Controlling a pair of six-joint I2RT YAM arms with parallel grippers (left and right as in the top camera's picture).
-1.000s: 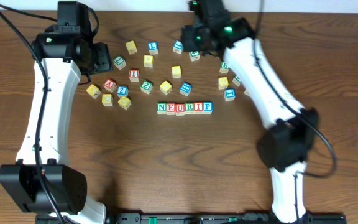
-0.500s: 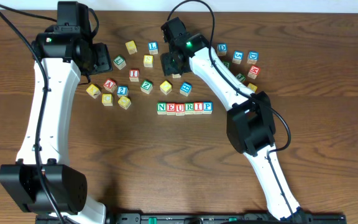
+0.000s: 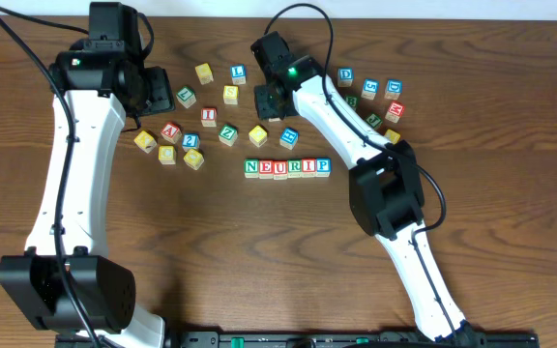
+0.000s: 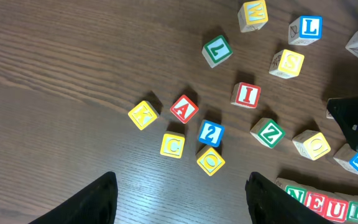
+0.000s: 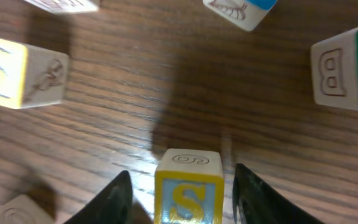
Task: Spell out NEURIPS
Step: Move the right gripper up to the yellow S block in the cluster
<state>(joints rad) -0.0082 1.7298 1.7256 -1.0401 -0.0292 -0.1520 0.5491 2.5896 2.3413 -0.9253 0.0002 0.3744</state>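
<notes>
Dark wood-grain table [image 3: 211, 251], pale strip [image 3: 491, 8] along its far edge, soft even light

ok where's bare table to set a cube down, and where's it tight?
Free: bare wood below the NEURIP row, between left arm and right arm; a gap left of N, before the yellow O. Tight: loose cubes just above the row, green Z through blue cube.

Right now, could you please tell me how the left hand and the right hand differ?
The right hand straddles a yellow S cube; the left hand has only bare table between its fingers. The right hand seems lower, its cubes looming large; the left hand sits higher, with many cubes in view. Both are open, gripping nothing.
</notes>
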